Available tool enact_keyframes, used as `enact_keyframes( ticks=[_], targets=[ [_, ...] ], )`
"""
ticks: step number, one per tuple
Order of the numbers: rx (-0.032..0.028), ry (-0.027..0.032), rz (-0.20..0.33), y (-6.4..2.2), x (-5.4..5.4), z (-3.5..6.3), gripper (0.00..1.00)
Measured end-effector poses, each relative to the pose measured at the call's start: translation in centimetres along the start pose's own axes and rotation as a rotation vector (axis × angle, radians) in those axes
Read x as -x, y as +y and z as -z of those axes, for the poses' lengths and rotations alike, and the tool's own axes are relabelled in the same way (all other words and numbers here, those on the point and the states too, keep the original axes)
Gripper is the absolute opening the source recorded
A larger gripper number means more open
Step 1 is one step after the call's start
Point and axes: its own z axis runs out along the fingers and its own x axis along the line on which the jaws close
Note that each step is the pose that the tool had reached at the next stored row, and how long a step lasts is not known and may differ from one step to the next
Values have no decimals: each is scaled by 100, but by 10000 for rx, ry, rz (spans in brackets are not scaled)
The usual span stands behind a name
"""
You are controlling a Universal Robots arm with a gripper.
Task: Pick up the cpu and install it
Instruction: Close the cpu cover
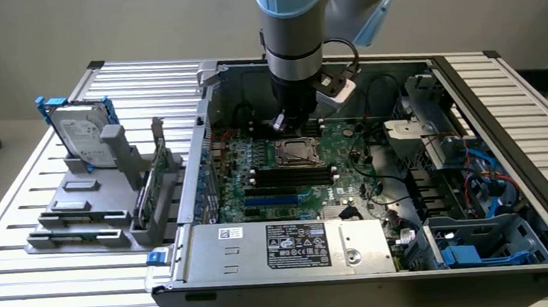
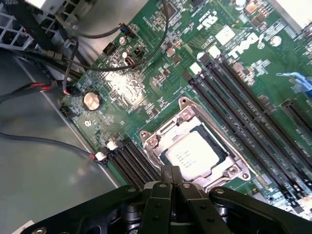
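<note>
Gripper (image 2: 171, 171) closed, fingers pressed together with nothing between them; it hangs close over the socket (image 1: 298, 152) at mid-motherboard (image 2: 146, 87). The cpu (image 2: 191, 152) lies flat inside the socket frame (silvery top up). Black memory slots (image 2: 243, 112) run just beside it.

1. My gripper (image 2: 171, 171) is matt black, and its links look smooth.
2. The cpu (image 2: 192, 151) has a dull, silvery metal top. The socket frame (image 2: 184, 116) around it is bright, polished metal.
3. The motherboard (image 2: 146, 83) is glossy green, and the memory slots (image 2: 234, 109) are black plastic.
4. At nine o'clock in the exterior view, the table (image 1: 20, 244) is ribbed pale metal.
</note>
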Motion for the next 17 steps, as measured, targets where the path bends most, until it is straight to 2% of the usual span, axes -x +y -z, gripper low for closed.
enact_keyframes(
  ticks=[5,10,17],
  targets=[
    [-38,10,-43,18,55,105,11],
    [-39,10,-42,-24,174,161,11],
    [0,18,-181,-58,218,173,11]
  ],
)
